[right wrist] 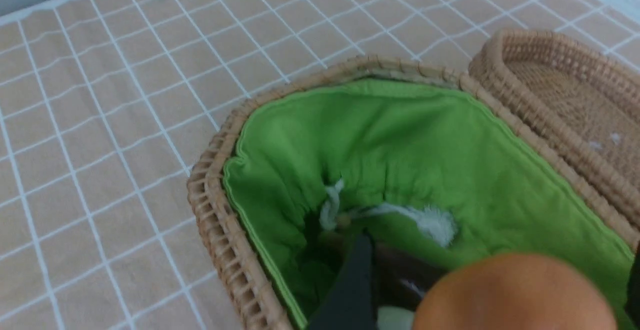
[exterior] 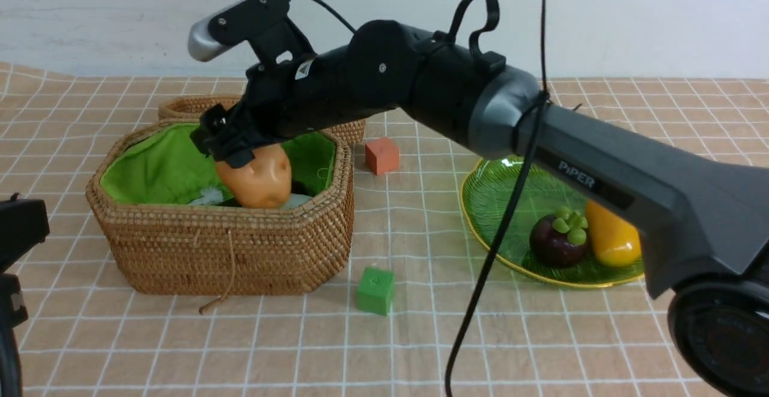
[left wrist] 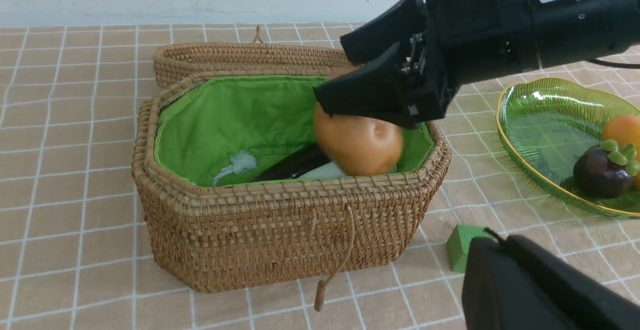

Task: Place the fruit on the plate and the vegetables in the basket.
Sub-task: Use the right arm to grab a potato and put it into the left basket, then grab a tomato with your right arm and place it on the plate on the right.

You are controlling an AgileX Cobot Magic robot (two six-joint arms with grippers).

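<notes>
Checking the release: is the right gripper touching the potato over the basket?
Apart. In the right wrist view the right gripper stands open, and the inside of the basket shows between the potato and the fingers on either side.

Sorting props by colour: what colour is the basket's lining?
The lining is bright green; right wrist view shows it best.

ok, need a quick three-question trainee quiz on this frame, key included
1. True or false: the potato lies on the plate.
2. Which gripper hangs over the basket: A left, B right?
3. Fill in: the cube nearer the robot is ____.
Key: 1 false, it is over the basket. 2 B, the right gripper. 3 green.
</notes>
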